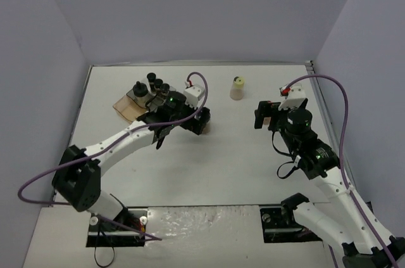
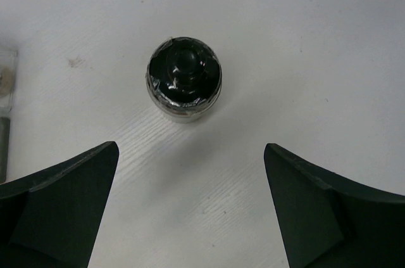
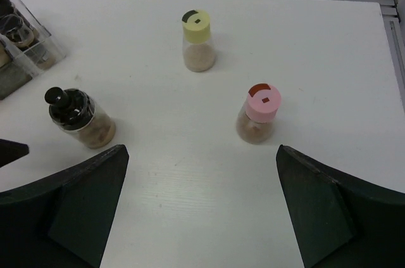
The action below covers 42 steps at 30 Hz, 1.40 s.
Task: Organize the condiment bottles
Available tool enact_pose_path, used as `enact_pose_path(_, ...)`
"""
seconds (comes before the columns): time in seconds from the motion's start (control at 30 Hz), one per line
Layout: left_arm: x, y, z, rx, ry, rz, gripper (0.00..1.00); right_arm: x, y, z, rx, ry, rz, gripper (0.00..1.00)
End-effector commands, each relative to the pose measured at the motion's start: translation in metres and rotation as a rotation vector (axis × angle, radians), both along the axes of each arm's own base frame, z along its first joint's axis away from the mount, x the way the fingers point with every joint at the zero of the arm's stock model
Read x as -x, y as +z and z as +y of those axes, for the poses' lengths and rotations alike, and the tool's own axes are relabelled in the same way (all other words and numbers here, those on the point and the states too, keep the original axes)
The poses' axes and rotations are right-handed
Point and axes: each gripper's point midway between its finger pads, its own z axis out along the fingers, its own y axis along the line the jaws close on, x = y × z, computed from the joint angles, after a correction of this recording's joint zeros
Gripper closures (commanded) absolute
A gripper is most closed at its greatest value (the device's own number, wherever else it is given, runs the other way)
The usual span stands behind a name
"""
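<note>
while both arms reach out over the white table (image 1: 221, 173), neither one holds anything. in the left wrist view the left gripper (image 2: 190, 146) has its jaws spread wide and empty. a round black-capped jar (image 2: 184, 76) stands upright just beyond the fingertips, above the middle of the frame, touching neither finger. the right gripper (image 3: 201, 149) is likewise spread wide, with nothing between its jaws. in its view a pink-capped jar (image 3: 259, 113) with brown contents stands right of centre, a little ahead of the right-hand finger and apart from it. a yellow-capped jar (image 3: 197, 40) with pale contents stands further up, near the top middle, and the black-capped jar shows again at the left of that frame. the clear tray (image 3: 54, 49) sits in the upper left corner with dark-capped jars inside — how many, i cannot tell from there. from the top camera the tray lies at the upper left of the table with several slim black-capped jars (image 1: 152, 79) in it. the left gripper is just right of it — the yellow-capped jar stands alone at upper centre.
</note>
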Motion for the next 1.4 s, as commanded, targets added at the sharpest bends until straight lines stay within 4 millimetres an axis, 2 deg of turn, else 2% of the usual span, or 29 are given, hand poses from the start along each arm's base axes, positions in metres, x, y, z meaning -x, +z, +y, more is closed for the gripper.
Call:
enact_pose_path(0.0,-0.046,0.048,-0.030,0.097,-0.009,-0.182,0.03,-0.001,-0.013,-0.004,-0.032,-0.058,0.027,0.00)
enact_pose_path(0.3,-0.077,0.018,-0.046,0.044,0.011,-0.168,0.03,-0.001,-0.019,-0.003,-0.027,-0.051,0.041,0.00)
enact_pose_path(0.53,-0.076,0.004,-0.049,0.066,0.042,-0.108,0.06,-0.001,-0.020,-0.004,-0.026,-0.056,0.038,0.00)
enact_pose_path(0.7,-0.072,-0.006,-0.047,0.076,0.054,-0.083,0.20,-0.001,-0.023,-0.004,-0.020,-0.055,0.047,0.00)
enact_pose_path(0.87,-0.071,0.001,-0.050,0.104,0.053,-0.081,0.54,-0.001,-0.021,-0.004,-0.025,-0.054,0.042,0.00)
enact_pose_path(0.9,-0.071,0.001,-0.050,0.106,0.055,-0.079,0.54,-0.001,-0.021,-0.004,-0.025,-0.053,0.042,0.00)
enact_pose_path(1.0,-0.069,0.014,-0.043,0.116,0.082,-0.094,0.82,0.000,-0.020,-0.005,-0.028,-0.054,0.037,0.00)
enact_pose_path(1.07,-0.069,0.025,-0.035,0.117,0.111,-0.108,0.88,0.001,-0.021,-0.004,-0.028,-0.053,0.040,0.00)
enact_pose_path(1.13,-0.071,0.037,-0.020,0.105,0.164,-0.124,0.90,0.001,-0.021,-0.004,-0.028,-0.050,0.041,0.00)
enact_pose_path(1.2,-0.073,0.057,0.000,0.109,0.224,-0.157,0.90,0.001,-0.020,-0.004,-0.029,-0.050,0.037,0.00)
enact_pose_path(1.37,-0.089,0.089,0.075,0.074,0.441,-0.223,0.91,0.001,-0.019,-0.003,-0.029,-0.045,0.034,0.00)
